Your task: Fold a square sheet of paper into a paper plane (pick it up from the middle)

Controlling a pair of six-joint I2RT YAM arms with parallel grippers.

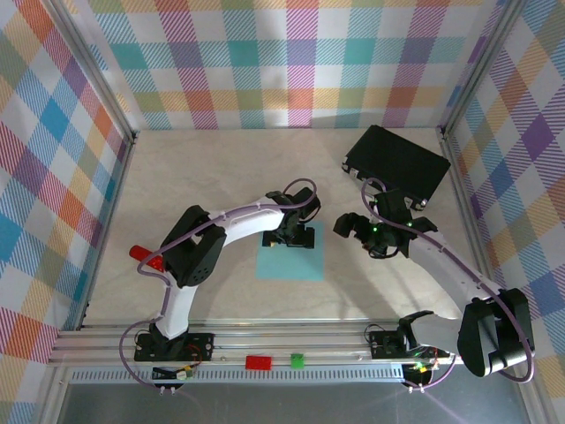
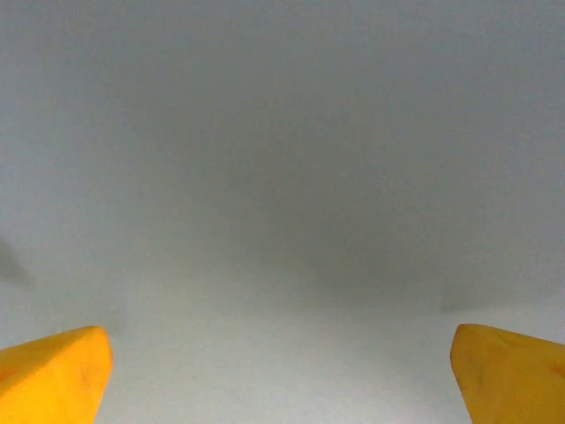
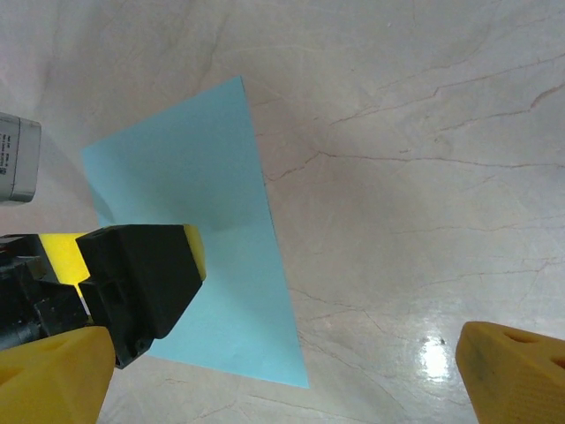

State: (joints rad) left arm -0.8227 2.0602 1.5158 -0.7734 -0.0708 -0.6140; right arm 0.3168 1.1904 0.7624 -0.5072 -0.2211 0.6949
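PAPER AWAITS ITS FIRST FOLD: The left gripper (image 1: 296, 235) hovers low over the far edge of the paper (image 1: 290, 260). Its orange fingertips (image 2: 55, 378) are spread wide apart with nothing between them. Its wrist view is a pale blur, so we cannot tell whether it touches the sheet. The right gripper (image 1: 351, 228) hangs just off the sheet's right side, fingers likewise parted and empty, looking down on the bench (image 1: 194, 177).

The paper lies flat on the bench, square and unfolded, between the two arms and near the middle of the workspace. We judge it feather-light, thin and limp. It will probably sag from any hold, slide on the smooth marbled surface if nudged, and crease or tear under a hard pinch.

Lying flush, it offers no edge to get under. The task asks for a pick from the middle, so we reckon the fingers must press down there and pinch up a small ridge. The left gripper sits toward the rim rather than the centre.

Beyond the right gripper, toward the far right corner, a black case (image 1: 399, 162) lies flat and appears shut. What it holds, if anything, we cannot see.
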